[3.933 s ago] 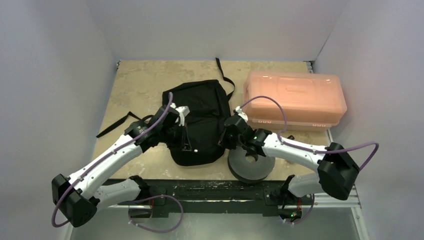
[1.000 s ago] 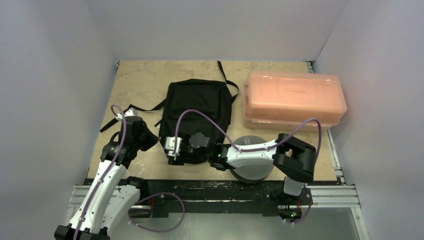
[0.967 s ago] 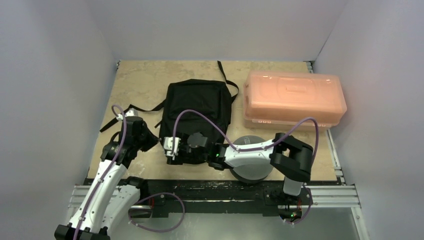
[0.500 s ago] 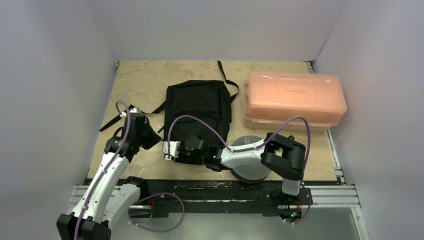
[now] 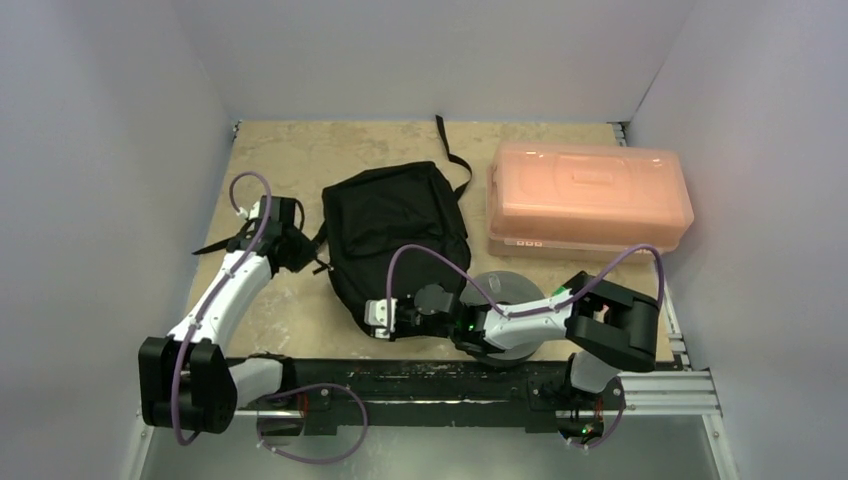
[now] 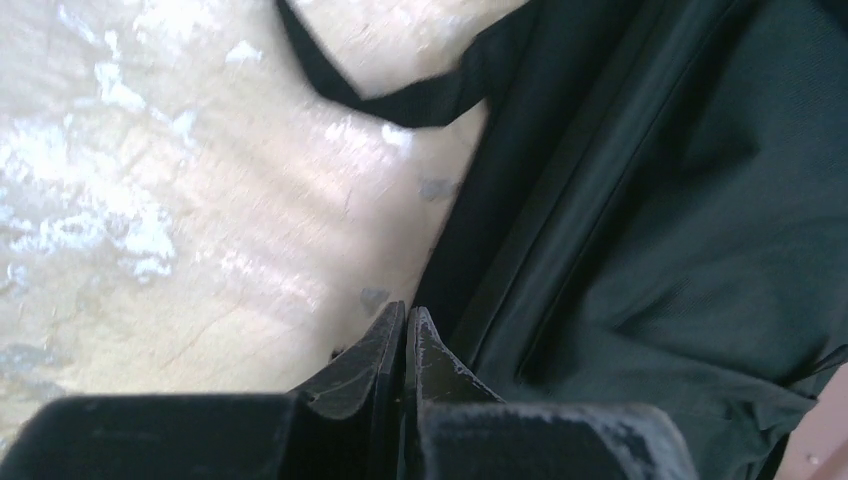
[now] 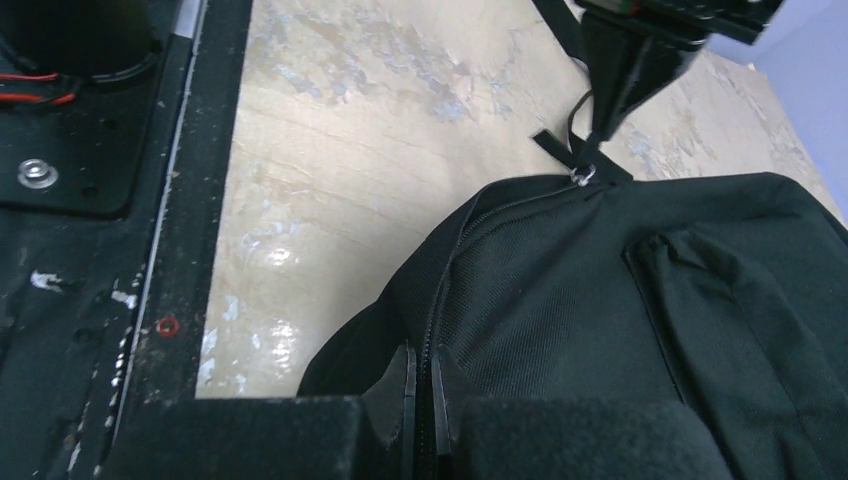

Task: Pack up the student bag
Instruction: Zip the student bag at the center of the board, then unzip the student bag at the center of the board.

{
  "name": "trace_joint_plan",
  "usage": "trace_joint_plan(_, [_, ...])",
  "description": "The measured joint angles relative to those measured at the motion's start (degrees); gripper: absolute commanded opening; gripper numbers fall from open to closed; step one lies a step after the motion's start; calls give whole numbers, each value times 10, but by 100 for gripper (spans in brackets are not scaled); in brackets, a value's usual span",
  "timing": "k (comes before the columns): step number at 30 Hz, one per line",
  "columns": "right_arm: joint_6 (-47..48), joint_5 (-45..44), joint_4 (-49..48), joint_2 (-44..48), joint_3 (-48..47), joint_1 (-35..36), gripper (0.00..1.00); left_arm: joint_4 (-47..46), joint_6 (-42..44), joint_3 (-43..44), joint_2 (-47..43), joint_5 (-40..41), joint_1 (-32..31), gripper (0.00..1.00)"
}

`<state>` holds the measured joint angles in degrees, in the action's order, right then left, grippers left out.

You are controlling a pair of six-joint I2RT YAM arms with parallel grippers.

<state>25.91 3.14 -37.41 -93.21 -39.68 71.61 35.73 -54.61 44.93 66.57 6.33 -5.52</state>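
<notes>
Right gripper [image 7: 420, 365] clenched on student bag [image 5: 400, 220] seam; left gripper [image 6: 405, 325] pinching zipper pull [image 7: 583, 172]. Risk: thin fabric slips free, bag drags across worktop [image 5: 280, 160], zipper unopened.

**Covered, cropped**

From above, the right arm [image 5: 525, 315] covers most of the grey spool [image 5: 515, 283], and the right gripper [image 5: 370, 315] hides the student bag's [image 5: 400, 225] near edge. The left wrist view cuts the bag at right and bottom, and its strap [image 6: 400, 105] at the top. The right wrist view crops the left gripper [image 7: 592, 160]; its tips pinch the bag's zipper pull.
</notes>
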Motion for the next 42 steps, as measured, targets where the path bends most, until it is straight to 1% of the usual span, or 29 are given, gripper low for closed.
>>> trace_joint_plan(2, [-2, 10, -4, 8, 12, 0, 0, -12, 10, 17, 16, 10, 1, 0])
trace_joint_plan(7, [-20, 14, -25, 27, 30, -1, 0, -2, 33, 59, 58, 9, 1, 0])
trace_joint_plan(8, [-26, 16, -25, 27, 30, -1, 12, -1, 34, 58, 60, 9, 1, 0])
trace_joint_plan(9, [-33, 18, -24, 27, 29, -1, 29, 0, 34, 58, 59, 8, 1, 0])
trace_joint_plan(10, [-44, 23, -19, 27, 26, -2, 42, 0, 35, 58, 59, 5, 1, 9])
trace_joint_plan(11, [-63, 29, -11, 26, 18, -2, 52, 2, 39, 58, 57, 5, 2, 24])
trace_joint_plan(12, [-85, 44, 0, 25, 7, -2, 60, 4, 47, 58, 54, 6, 2, 41])
trace_joint_plan(13, [-105, 55, 9, 25, -4, 0, 65, 5, 52, 58, 49, 8, 3, 51])
trace_joint_plan(14, [-130, 70, 23, 25, -18, 0, 71, 10, 60, 58, 40, 10, 6, 57])
trace_joint_plan(16, [-182, 84, 50, 28, -49, -2, 88, 26, 73, 58, 9, 12, 10, 60])
trace_joint_plan(17, [-211, 84, 66, 35, -61, -6, 91, 33, 80, 58, -12, 12, 11, 60])
trace_joint_plan(19, [-266, 75, 104, 63, -71, -24, 92, 43, 97, 60, -50, 2, 12, 60])
trace_joint_plan(21, [-325, 57, 167, 90, -98, -63, 91, 43, 119, 68, -80, -39, 13, 61])
trace_joint_plan(22, [-359, 48, 208, 94, -128, -93, 89, 35, 125, 71, -85, -70, 13, 61])
trace_joint_plan(23, [-388, 38, 239, 93, -160, -124, 83, 22, 131, 74, -86, -103, 12, 61])
trace_joint_plan(24, [-419, 32, 276, 87, -200, -151, 79, 11, 135, 76, -81, -129, 9, 60])
trace_joint_plan(25, [-431, 26, 288, 83, -215, -180, 76, -2, 137, 83, -65, -160, 1, 60])
trace_joint_plan(27, [-462, 9, 330, 71, -258, -229, 73, -16, 139, 99, -29, -189, -20, 60])
trace_joint_plan(29, [-484, -12, 371, 47, -299, -261, 66, -24, 143, 127, 22, -211, -53, 60])
trace_joint_plan(30, [-491, -21, 385, 33, -315, -271, 61, -27, 146, 141, 44, -218, -68, 59])
trace_joint_plan(31, [-496, -27, 397, 19, -327, -277, 58, -32, 149, 157, 69, -225, -83, 58])
trace_joint_plan(33, [-503, -45, 416, -8, -342, -285, 57, -47, 149, 176, 101, -234, -102, 57])
trace_joint_plan(35, [-502, -68, 443, -46, -368, -287, 58, -64, 145, 177, 114, -236, -111, 61])
trace_joint_plan(38, [-492, -94, 473, -106, -417, -288, 58, -97, 127, 139, 90, -221, -111, 65])
trace_joint_plan(42, [-481, -121, 487, -139, -429, -286, 56, -109, 110, 56, 17, -179, -110, 69])
